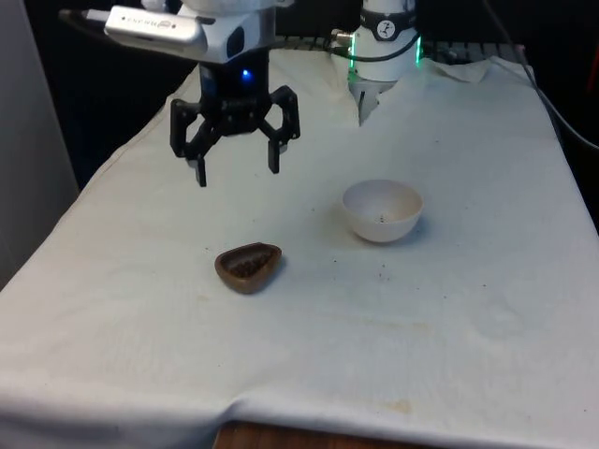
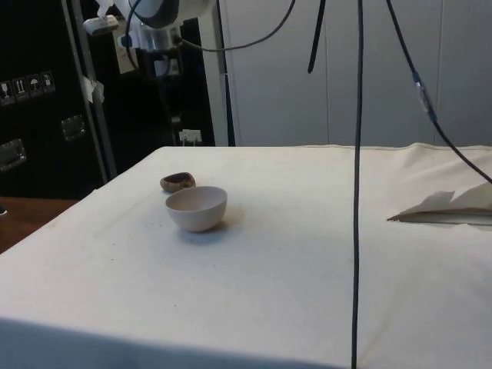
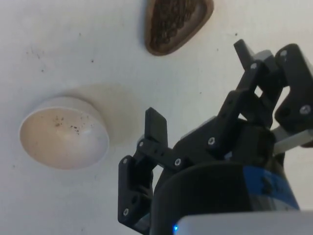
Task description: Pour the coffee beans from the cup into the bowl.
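Observation:
A small brown pointed cup (image 1: 248, 266) full of dark coffee beans stands upright on the white cloth, toward the front view's left. The same brown cup (image 3: 177, 23) shows its beans from above, and the cup (image 2: 177, 181) sits just behind the bowl in the side view. A white bowl (image 1: 382, 210) stands to the cup's right in the front view; the bowl (image 3: 63, 132) holds only a few dark specks, and the bowl (image 2: 197, 207) rests apart from the cup. My gripper (image 1: 237, 170) hangs open in the air above and behind the cup, holding nothing. The gripper (image 3: 198, 83) has its fingers spread wide.
A few stray specks lie on the cloth (image 1: 393, 318) between cup and bowl. A black cable (image 2: 358, 184) hangs down in the side view's foreground. The cloth is torn or folded near the robot base (image 1: 370, 103).

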`<act>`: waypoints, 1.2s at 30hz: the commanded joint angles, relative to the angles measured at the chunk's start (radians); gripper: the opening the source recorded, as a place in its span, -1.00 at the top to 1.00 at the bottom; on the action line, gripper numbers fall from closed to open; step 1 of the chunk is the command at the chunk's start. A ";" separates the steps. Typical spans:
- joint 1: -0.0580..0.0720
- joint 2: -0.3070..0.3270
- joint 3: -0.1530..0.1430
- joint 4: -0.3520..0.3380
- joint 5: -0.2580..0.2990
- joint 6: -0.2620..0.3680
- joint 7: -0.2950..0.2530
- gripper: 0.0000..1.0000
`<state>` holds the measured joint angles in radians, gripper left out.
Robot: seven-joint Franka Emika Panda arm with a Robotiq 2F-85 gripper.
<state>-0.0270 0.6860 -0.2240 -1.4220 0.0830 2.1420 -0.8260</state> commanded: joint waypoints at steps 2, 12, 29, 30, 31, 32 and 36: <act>-0.009 0.030 0.000 0.037 0.012 -0.016 -0.020 -1.00; -0.017 0.114 -0.019 0.135 0.045 -0.037 -0.068 -1.00; -0.027 0.226 -0.037 0.248 0.084 -0.033 -0.125 -1.00; -0.034 0.245 -0.035 0.271 0.087 -0.044 -0.135 -1.00; -0.036 0.259 -0.036 0.286 0.090 -0.044 -0.142 -1.00; -0.037 0.266 -0.037 0.293 0.092 -0.044 -0.146 -1.00; -0.034 0.276 -0.043 0.300 0.093 -0.033 -0.147 -1.00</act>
<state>-0.0630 0.9680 -0.2670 -1.1160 0.1770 2.1090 -0.9760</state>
